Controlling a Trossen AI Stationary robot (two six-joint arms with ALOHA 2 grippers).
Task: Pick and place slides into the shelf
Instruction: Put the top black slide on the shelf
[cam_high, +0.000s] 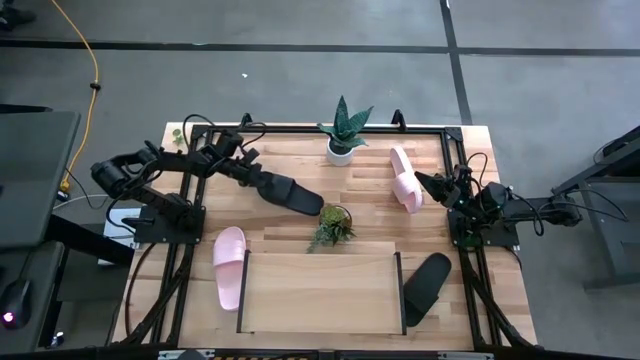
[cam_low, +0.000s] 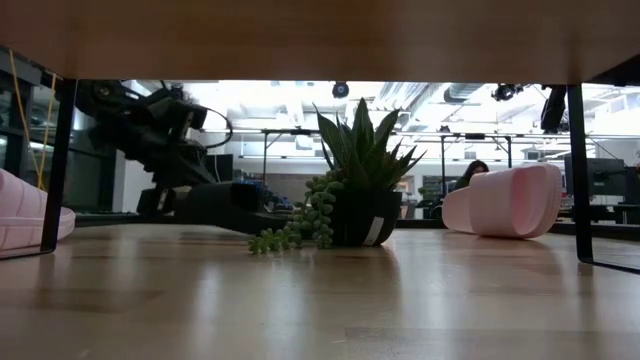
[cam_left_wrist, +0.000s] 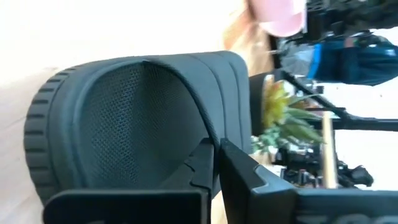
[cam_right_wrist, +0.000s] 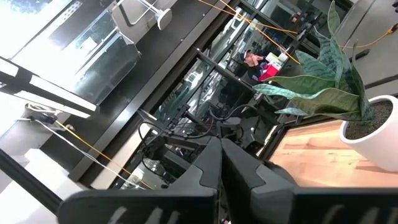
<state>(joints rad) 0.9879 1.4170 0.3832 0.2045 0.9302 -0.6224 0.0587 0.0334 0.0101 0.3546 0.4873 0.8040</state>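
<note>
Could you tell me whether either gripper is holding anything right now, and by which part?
The left gripper is shut on a matte black foam slide, pinching its edge; the right gripper holds nothing.

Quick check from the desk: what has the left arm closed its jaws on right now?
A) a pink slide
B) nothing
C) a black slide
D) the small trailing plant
C: the left gripper is pinched shut on the strap of the black slide, near the table's middle.

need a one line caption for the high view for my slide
Left pincer shut on a black sandal near the small plant; shelf empty.
</note>
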